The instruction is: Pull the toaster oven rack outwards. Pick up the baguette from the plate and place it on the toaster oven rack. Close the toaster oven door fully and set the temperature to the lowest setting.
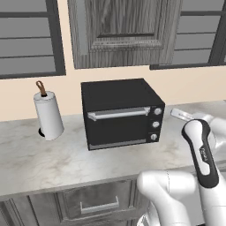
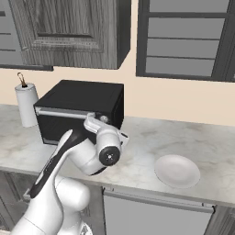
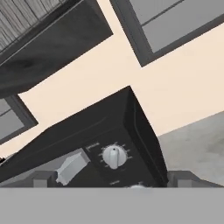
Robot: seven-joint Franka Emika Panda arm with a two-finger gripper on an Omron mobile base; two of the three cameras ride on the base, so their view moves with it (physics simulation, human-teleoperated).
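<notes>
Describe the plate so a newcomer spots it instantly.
Start at the black toaster oven on the marble counter. Go along the counter away from the paper towel roll: the plate lies near the front edge, white, round, shallow, the lone flat dish there.

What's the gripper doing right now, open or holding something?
Gripper: open, holding nothing, close in front of the black boxy toaster oven, by its top round knob.
</notes>
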